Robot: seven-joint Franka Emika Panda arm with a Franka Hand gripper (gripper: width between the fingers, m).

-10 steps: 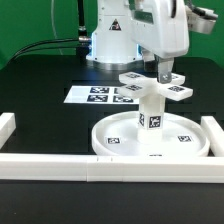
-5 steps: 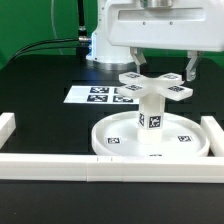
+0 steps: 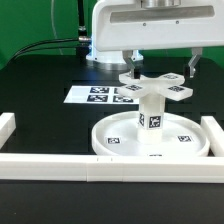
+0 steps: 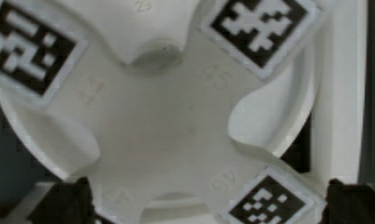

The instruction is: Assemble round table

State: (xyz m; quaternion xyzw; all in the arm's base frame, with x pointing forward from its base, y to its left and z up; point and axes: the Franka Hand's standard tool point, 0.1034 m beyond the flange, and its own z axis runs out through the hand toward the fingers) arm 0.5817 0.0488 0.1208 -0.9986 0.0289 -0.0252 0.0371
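The large round disc (image 3: 108, 152) lies on the black table. The short leg (image 3: 150, 113) stands upright at its centre. The cross-shaped foot piece (image 3: 152, 89) sits on top of the leg. My gripper (image 3: 161, 70) hovers just above the foot piece, open wide. One of its fingers (image 3: 133, 68) stands on each side of the cross's middle. In the wrist view the foot piece (image 4: 175, 110) fills the picture with its markers, and my gripper (image 4: 202, 205) shows dark fingertips (image 4: 59, 200) at two corners, apart from each other.
The marker board (image 3: 98, 95) lies behind the disc at the exterior view's left. White border rails run along the front (image 3: 60, 166), the exterior view's left (image 3: 7, 128) and right (image 3: 212, 132). The robot base (image 3: 108, 45) stands at the back.
The hand has turned about its vertical axis from edge-on to broadside, with its fingers now spread wide over the cross. Since half a second ago it has kept its height.
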